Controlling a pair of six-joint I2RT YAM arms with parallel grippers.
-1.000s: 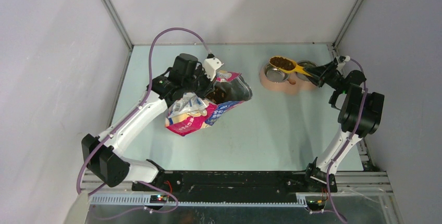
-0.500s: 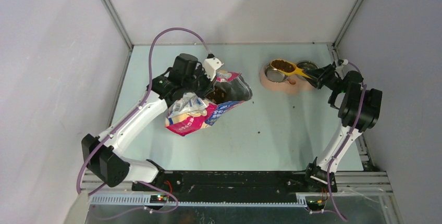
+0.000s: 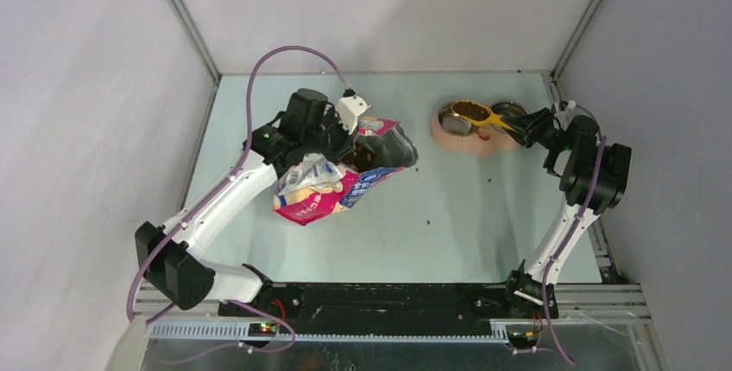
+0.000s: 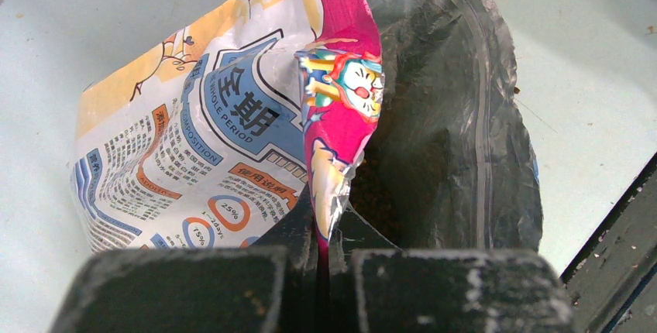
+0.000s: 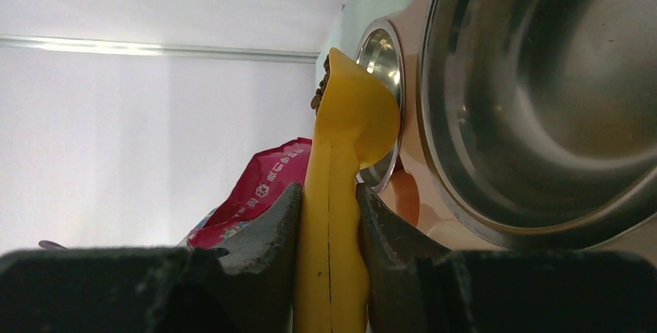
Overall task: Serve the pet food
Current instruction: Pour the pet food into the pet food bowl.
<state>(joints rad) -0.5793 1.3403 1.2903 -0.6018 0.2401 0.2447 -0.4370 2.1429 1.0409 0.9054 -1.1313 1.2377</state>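
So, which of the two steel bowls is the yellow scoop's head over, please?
The left steel bowl, farther from the right gripper: the scoop of kibble overlaps its rim, not the right steel bowl.

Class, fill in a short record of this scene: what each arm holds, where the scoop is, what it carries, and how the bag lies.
Left fingers: shut on the rim of the bag
Right fingers: shut on the handle of the yellow scoop
Scoop head: over the left bowl of the peach feeder
Scoop load: pet food, dark pellets
Bag: resting on the table, mouth open
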